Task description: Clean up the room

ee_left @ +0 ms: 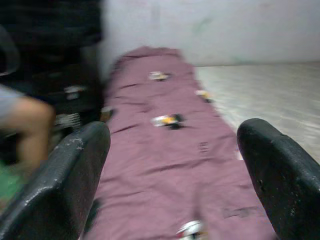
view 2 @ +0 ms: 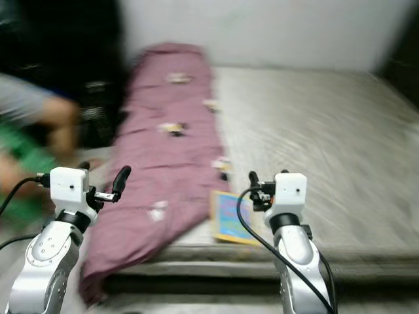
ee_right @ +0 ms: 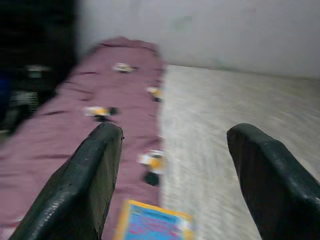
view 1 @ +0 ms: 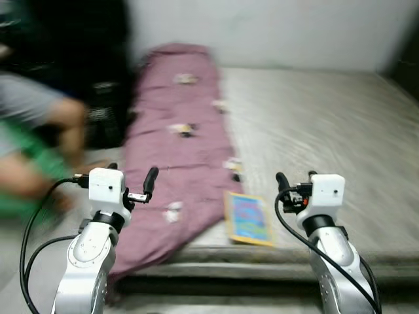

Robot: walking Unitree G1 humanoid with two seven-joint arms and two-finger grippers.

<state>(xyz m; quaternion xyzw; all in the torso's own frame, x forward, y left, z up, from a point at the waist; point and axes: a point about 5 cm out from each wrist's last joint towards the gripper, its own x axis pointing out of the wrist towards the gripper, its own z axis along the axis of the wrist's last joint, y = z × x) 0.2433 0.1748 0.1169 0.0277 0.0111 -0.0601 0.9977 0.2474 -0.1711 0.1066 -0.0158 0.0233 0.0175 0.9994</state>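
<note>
Both grippers [view 1: 131, 180] [view 1: 296, 178] face bed [view 1: 314, 131], purple blanket [view 1: 170, 144].

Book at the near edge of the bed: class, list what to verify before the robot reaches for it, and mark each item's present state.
1. Right gripper open: ok.
2. Left gripper open, holding nothing: ok.
3. Book lies flat on the bed, uncovered: ok.
4. Purple blanket apart from the book: cannot tell, their edges meet closely.
5. Person on the robot's left, away from the book: ok.
6. Sharp view: not ok, blurred.
</note>
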